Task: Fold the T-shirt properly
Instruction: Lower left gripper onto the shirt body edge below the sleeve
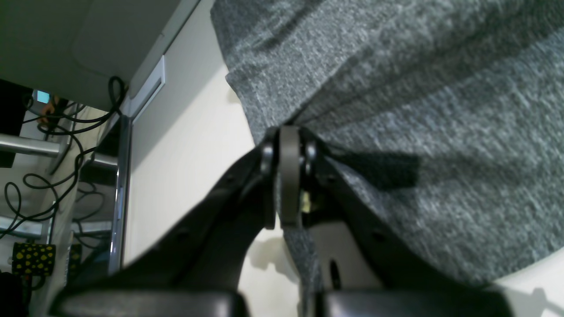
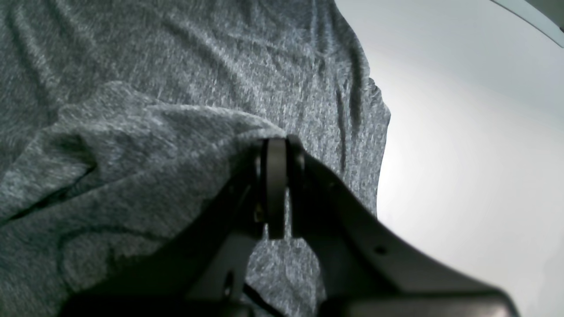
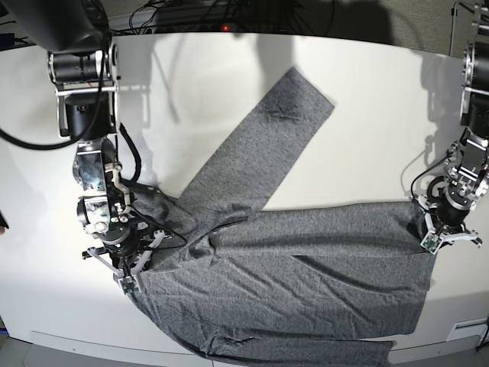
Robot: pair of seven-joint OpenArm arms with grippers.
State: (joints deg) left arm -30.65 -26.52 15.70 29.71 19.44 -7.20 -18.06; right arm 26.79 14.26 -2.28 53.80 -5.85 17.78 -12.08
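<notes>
The heather-grey T-shirt [image 3: 290, 267] lies spread across the white table [image 3: 367, 115]. One long sleeve [image 3: 283, 115] runs diagonally toward the back, and another lies along the front edge [image 3: 306, 353]. At the shirt's right edge my left gripper [image 3: 430, 229] is shut, pinching the fabric [image 1: 418, 110] between its fingertips [image 1: 288, 136]. My right gripper [image 3: 126, 274] is shut on the cloth at the shirt's left end. Its wrist view shows fabric [image 2: 154, 110] bunched up against the closed tips [image 2: 275, 145].
The table's front edge [image 3: 92, 340] runs close below the shirt. Cables [image 3: 191, 11] lie behind the back edge. The left wrist view shows the table's side edge [image 1: 121, 185], with cables [image 1: 53, 132] and metal rails beyond it. Bare tabletop surrounds the diagonal sleeve.
</notes>
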